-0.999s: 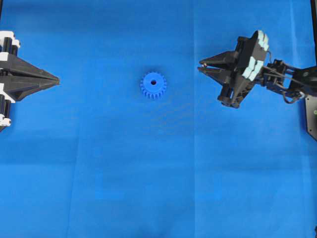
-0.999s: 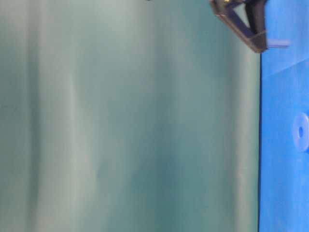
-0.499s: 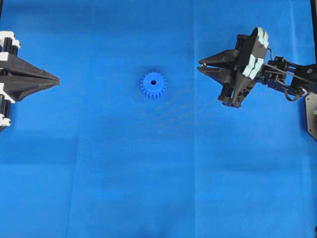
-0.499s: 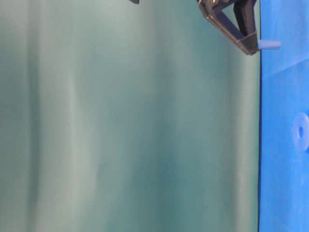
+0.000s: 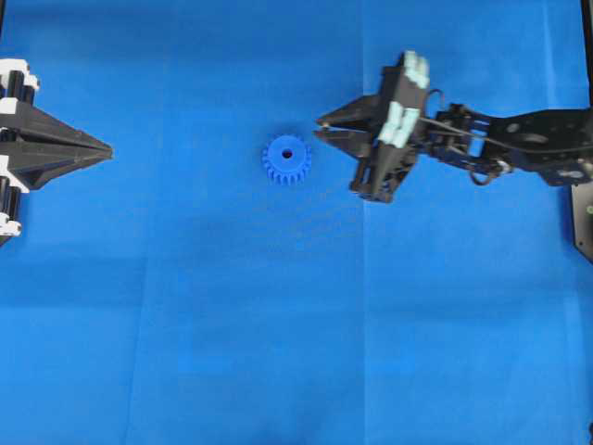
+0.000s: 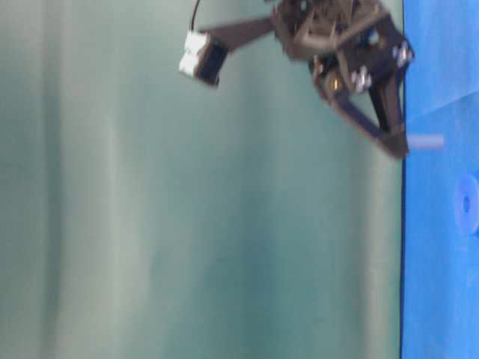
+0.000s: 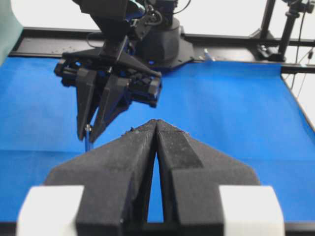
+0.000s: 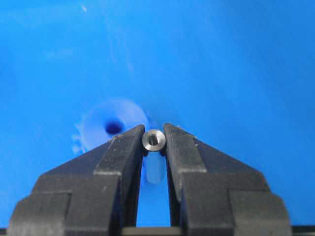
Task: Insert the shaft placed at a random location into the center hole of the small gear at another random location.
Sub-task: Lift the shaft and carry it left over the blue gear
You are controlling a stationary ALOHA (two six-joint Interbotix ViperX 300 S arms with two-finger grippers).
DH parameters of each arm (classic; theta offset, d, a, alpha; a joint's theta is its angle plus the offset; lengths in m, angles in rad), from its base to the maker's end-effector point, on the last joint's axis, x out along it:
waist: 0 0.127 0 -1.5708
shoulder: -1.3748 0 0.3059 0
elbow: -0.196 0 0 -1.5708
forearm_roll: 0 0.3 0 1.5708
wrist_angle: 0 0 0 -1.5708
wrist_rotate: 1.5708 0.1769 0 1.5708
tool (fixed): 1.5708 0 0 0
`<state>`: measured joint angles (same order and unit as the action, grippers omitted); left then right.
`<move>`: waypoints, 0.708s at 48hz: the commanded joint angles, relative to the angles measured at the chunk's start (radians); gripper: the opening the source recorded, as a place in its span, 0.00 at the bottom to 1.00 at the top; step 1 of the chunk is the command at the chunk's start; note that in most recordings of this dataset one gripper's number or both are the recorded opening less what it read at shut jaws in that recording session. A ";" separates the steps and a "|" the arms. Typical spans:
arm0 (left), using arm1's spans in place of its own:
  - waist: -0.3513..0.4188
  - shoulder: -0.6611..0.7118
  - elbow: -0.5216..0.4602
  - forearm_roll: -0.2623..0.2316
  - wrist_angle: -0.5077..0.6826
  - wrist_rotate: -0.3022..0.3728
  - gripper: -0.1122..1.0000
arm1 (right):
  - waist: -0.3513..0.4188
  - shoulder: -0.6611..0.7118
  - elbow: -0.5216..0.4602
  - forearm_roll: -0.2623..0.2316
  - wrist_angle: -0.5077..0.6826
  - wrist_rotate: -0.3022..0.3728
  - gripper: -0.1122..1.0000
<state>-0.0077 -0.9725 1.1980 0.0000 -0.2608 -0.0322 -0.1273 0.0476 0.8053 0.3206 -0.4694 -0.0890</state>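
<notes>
Right hand (image 8: 153,142) | pinching shaft (image 8: 153,139) | beside small gear (image 5: 286,160)

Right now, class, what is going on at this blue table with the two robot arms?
The right gripper is shut on the shaft, a small metal pin held upright between its fingertips, above the blue cloth. It is close to the small gear, which lies flat mid-table with its center hole open; the pin is not yet in. The left gripper is shut, holds nothing and sits at the table's left edge.
</notes>
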 commanded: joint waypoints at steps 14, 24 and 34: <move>0.005 0.006 -0.009 0.002 -0.005 0.000 0.10 | 0.029 0.075 -0.156 -0.003 0.044 -0.003 0.13; 0.005 0.006 -0.009 0.002 -0.005 0.000 0.10 | 0.035 0.083 -0.167 -0.005 0.044 -0.003 0.13; 0.005 0.006 -0.009 0.002 -0.005 0.000 0.10 | 0.035 0.083 -0.166 -0.005 0.044 -0.003 0.13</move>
<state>-0.0061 -0.9725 1.1980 0.0000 -0.2608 -0.0322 -0.0936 0.1442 0.6596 0.3191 -0.4203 -0.0905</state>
